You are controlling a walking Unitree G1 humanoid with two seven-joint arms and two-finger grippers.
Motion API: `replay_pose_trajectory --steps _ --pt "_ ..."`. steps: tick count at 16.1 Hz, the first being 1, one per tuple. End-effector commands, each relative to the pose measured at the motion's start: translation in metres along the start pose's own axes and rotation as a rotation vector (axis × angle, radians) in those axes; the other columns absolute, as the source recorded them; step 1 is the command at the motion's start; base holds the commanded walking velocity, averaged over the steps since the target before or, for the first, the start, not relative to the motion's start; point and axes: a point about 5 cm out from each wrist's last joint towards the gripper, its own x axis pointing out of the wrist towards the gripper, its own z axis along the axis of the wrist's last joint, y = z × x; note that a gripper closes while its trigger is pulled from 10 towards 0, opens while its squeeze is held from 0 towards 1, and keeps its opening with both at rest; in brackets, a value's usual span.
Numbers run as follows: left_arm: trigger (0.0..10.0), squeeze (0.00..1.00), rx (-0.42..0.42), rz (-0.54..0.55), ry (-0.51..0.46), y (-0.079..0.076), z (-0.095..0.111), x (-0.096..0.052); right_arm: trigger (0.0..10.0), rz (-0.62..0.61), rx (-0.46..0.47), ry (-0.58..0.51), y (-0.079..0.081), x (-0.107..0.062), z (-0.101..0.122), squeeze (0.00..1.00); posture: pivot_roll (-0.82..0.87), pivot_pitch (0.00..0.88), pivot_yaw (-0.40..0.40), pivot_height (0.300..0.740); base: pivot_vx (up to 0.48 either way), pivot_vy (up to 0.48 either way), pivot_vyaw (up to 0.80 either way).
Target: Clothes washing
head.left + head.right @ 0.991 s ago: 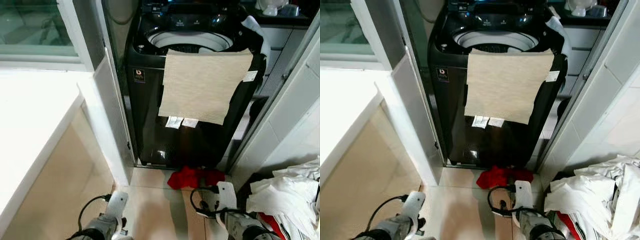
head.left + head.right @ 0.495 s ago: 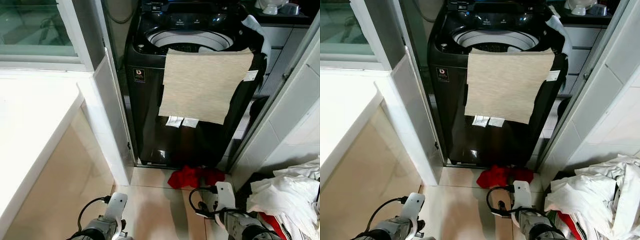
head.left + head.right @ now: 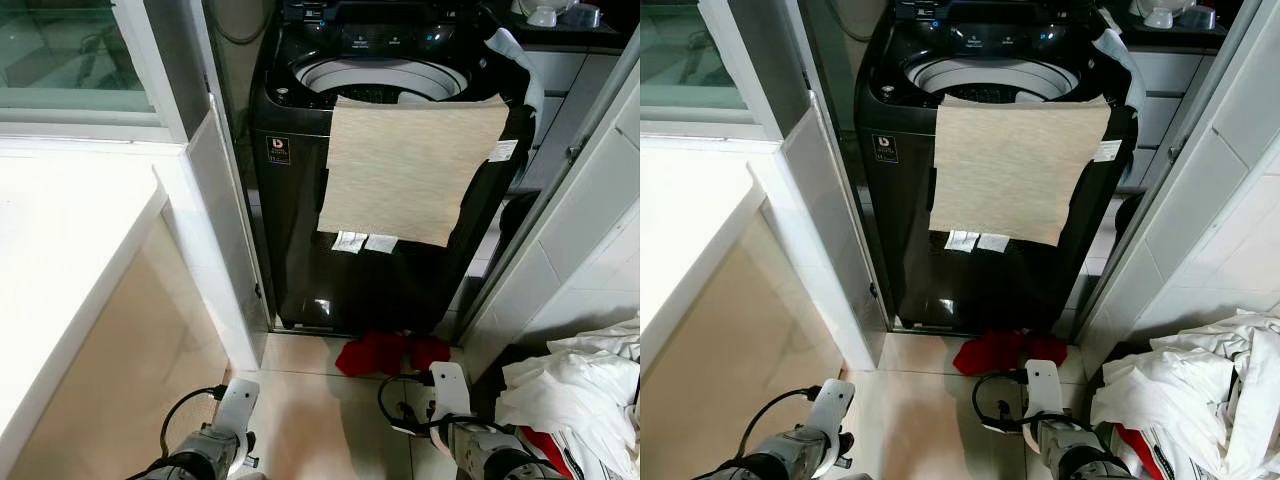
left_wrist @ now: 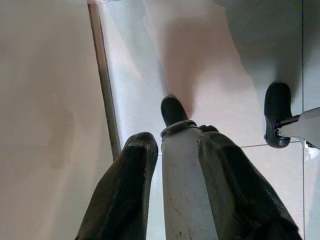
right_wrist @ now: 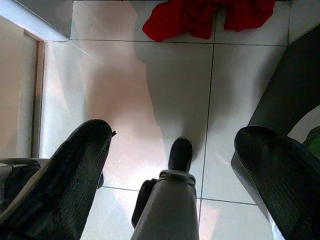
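Crumpled red cloth garment point(image 3: 392, 353) on the pale tiled floor point(image 3: 300, 400), touching the foot of the black top-loading washing machine point(image 3: 300, 200), whose lid is open and whose front rim carries a draped beige rectangular towel point(image 3: 405, 170). The garment's long axis runs across the machine front. It lies ahead of the right gripper point(image 5: 175, 145), fingers spread wide and empty, the nearer arm. Left gripper point(image 4: 172, 150), fingers apart and empty, hangs low beside the white counter point(image 3: 60, 250). Heap of white laundry point(image 3: 575, 385) at right
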Motion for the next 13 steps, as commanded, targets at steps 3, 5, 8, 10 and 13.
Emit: replay_pose_trajectory --steps 3,5,8,10,13 --pt "10.0 0.0 0.044 0.001 -0.023 -0.0024 0.0033 0.0001 10.0 0.002 -0.034 -0.012 -0.0014 -0.0003 0.0031 0.0 -0.07 0.0 0.024 0.74 0.0 0.0 0.0" --pt "10.0 0.0 0.041 0.011 -0.028 -0.0023 0.0032 0.0002 10.0 0.004 -0.041 -0.01 -0.0014 -0.0003 0.0029 0.0 -0.07 0.0 0.021 0.74 0.0 0.0 0.0" --pt "10.0 0.0 0.068 0.0 -0.033 -0.0054 0.0021 0.0005 10.0 0.007 -0.057 -0.009 -0.0012 -0.0003 0.0031 0.0 -0.07 0.0 0.019 0.74 0.0 0.0 0.0" --pt "10.0 0.0 0.068 -0.001 -0.034 -0.0058 0.0012 0.0006 10.0 0.009 -0.063 -0.009 -0.0011 -0.0003 0.0033 0.0 -0.07 0.0 0.019 0.74 0.0 0.0 0.0" --pt "10.0 0.0 0.067 0.001 -0.037 -0.0051 0.0019 0.0005 10.0 0.008 -0.069 -0.008 -0.0016 -0.0004 0.0038 0.0 -0.07 0.0 0.02 0.74 0.0 0.0 0.0"
